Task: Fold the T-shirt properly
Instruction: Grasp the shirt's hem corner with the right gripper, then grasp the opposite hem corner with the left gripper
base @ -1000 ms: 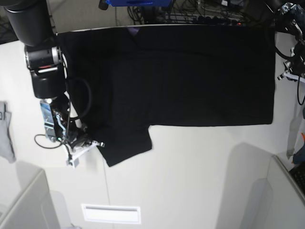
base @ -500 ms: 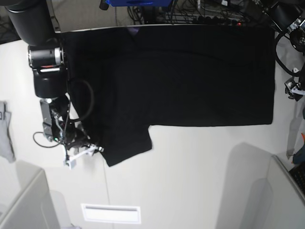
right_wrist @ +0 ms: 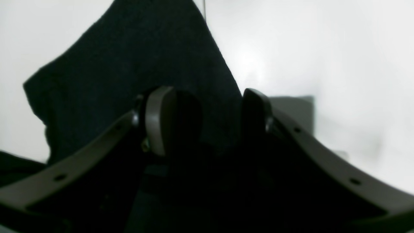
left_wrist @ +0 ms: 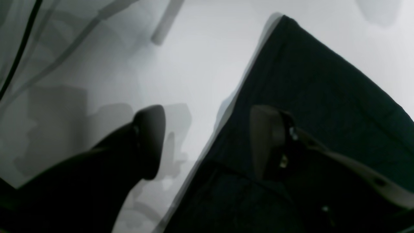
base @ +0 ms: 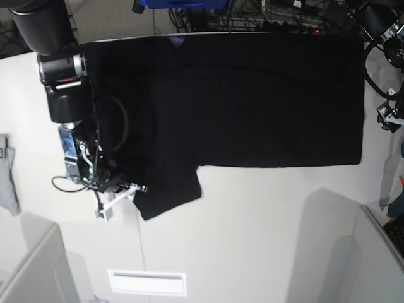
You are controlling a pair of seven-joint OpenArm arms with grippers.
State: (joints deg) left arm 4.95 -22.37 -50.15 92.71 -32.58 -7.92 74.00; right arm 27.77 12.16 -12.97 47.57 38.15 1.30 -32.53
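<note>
The black T-shirt (base: 252, 95) lies flat across the far half of the table, one sleeve (base: 169, 192) pointing toward the near side. My right gripper (base: 118, 197) sits at that sleeve's left edge. In the right wrist view its fingers (right_wrist: 160, 119) stand apart, open, with the sleeve cloth (right_wrist: 136, 64) lying under and between them. My left gripper (base: 386, 118) is at the shirt's right edge. Seen from the left wrist, the left gripper (left_wrist: 208, 142) is open, one finger (left_wrist: 268, 139) over the T-shirt (left_wrist: 323, 106) and the other over bare table.
A small grey cloth (base: 7, 173) lies at the table's left edge. A white label (base: 147, 282) sits near the front. Grey dividers (base: 35, 265) rise at both near corners. Cables and a blue object (base: 183, 3) crowd the far edge.
Both grippers have opened. The right gripper has shifted slightly beside the sleeve, and the left gripper has moved down along the shirt's right edge. The shirt has stayed in place.
</note>
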